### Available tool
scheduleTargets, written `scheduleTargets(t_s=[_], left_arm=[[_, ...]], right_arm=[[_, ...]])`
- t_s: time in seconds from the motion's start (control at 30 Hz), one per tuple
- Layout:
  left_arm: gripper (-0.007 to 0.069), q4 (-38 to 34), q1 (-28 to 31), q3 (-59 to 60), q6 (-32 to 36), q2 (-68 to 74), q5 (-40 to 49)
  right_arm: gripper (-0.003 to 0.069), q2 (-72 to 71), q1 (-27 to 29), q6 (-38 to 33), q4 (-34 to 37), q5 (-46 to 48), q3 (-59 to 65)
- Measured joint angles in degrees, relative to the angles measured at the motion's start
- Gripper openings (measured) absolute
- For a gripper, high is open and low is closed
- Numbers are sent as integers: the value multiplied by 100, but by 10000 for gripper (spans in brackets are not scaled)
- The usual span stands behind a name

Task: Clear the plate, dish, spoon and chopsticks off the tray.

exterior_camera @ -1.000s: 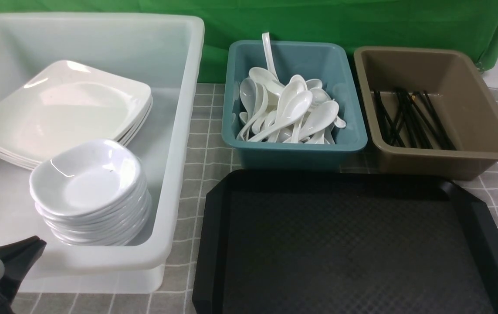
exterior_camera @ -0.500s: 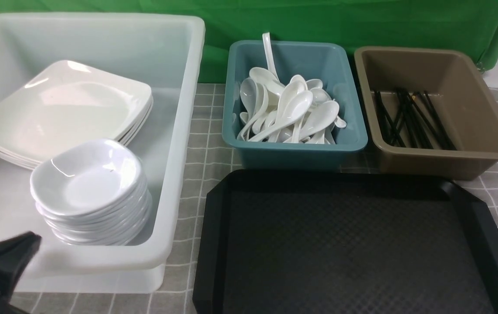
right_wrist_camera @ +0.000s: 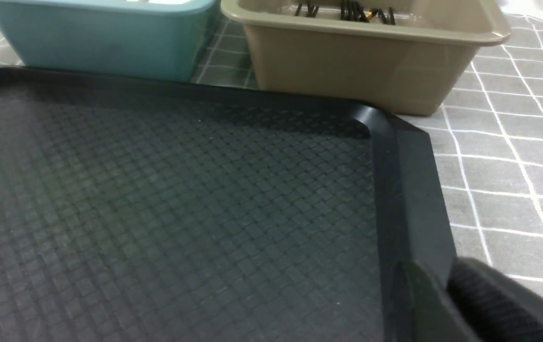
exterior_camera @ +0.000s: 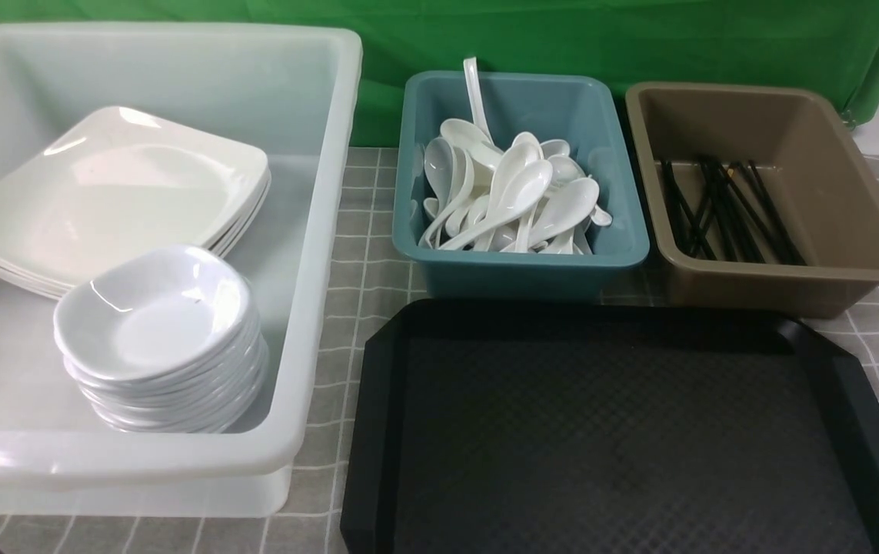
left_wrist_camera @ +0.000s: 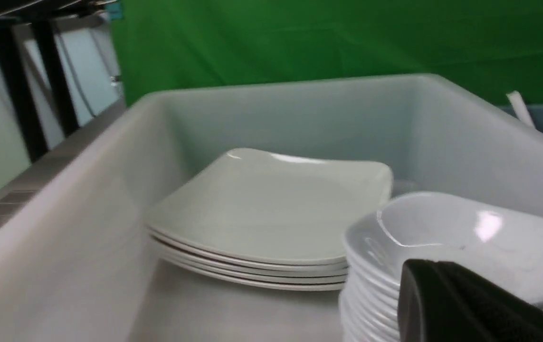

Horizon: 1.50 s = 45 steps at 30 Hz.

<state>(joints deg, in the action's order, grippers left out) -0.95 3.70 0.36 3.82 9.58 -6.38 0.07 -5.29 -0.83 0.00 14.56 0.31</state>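
Black tray with cut-off corners, raised rim and diamond-textured floor, carrying nothing in any view. Judged finished bar the retreat: plate topmost on a stack of flat rounded-square ones inside the white tub, dish capping a glossy pile of shallow bowls just beside that stack, spoon somewhere in the heap of smooth white ones filling the teal bin, which one impossible to tell, chopsticks lying with other thin black sticks on the floor of the brown bin. To finish well, draw both arms back high and slow, clear of the tub's translucent wall and the tray's rim, so as not to nudge slick stacked crockery. Left gripper clenched on nothing, close by the dish pile. Right gripper near the tray's rim, grey checked cloth just beyond; only partly in shot, so cannot tell whether parted or closed.
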Motion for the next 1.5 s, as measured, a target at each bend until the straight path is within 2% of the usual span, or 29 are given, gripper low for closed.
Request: scheduleTargets(t_s=[0.17,0.37,1.5], left_arm=[[6,36,308,0,-124,-648,571],[6,36,313,6,-203,-958,1934],[6,5,314,6,-235,-961,1933]], right_arm=[[146,0,0,0,0,0,0],[158,0,0,0,0,17,2],[234,0,0,0,0,18,2]])
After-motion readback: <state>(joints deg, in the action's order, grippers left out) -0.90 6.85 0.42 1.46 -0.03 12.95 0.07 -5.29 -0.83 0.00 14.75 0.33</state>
